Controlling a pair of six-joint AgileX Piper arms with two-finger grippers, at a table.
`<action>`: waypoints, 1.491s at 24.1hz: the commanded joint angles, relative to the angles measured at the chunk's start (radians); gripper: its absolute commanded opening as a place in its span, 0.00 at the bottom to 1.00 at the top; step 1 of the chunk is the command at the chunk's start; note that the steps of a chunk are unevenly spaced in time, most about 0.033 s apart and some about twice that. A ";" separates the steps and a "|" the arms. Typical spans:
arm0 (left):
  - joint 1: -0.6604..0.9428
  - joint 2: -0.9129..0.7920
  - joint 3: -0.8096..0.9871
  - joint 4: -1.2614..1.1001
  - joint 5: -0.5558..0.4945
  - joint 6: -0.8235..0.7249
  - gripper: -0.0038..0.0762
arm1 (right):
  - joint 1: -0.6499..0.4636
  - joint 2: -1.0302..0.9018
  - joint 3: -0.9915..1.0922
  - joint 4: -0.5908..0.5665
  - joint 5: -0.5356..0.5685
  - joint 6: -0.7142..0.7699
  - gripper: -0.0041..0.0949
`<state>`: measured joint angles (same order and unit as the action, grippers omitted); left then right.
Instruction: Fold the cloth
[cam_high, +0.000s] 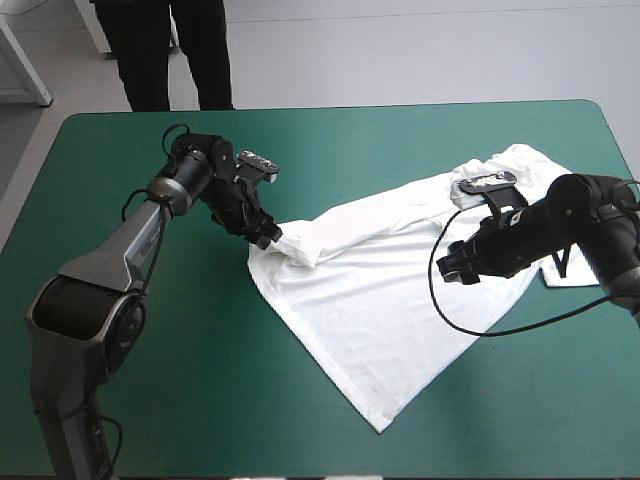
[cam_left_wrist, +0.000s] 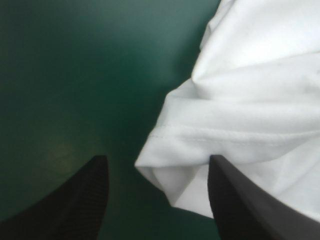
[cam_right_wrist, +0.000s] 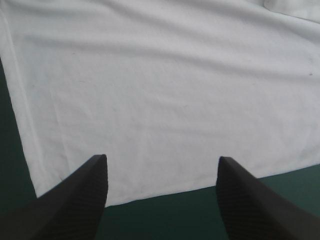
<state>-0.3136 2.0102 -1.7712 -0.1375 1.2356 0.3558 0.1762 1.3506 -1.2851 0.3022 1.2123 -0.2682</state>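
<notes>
Both black-finned grippers are standing spread: the left gripper (cam_high: 268, 238) with the bunched bottom-hem corner of the white short-sleeved T-shirt (cam_high: 380, 290) between its fingers, the right gripper (cam_high: 450, 265) above the shirt's body, right of the teal-green table cover's (cam_high: 150, 400) centre. The shirt is looking light and limp, so hemmed corners are probably offering the surest holds.

Readable text, labels, brands, numbers, signs: none can be read in any view.
</notes>
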 joint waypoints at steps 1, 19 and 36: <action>-0.002 -0.025 -0.019 -0.075 0.040 0.029 0.57 | 0.001 -0.033 -0.022 0.042 -0.003 -0.012 0.63; -0.002 0.003 -0.025 -0.157 0.050 -0.007 0.02 | 0.323 -0.055 0.168 0.071 0.035 0.026 0.61; -0.002 -0.031 -0.043 -0.192 0.050 -0.007 0.02 | 0.786 0.041 0.187 -0.267 -0.052 -0.023 0.61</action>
<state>-0.3136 2.0509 -1.7839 -0.2885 1.2223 0.3552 0.9083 1.3670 -1.0773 0.0540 1.1892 -0.2641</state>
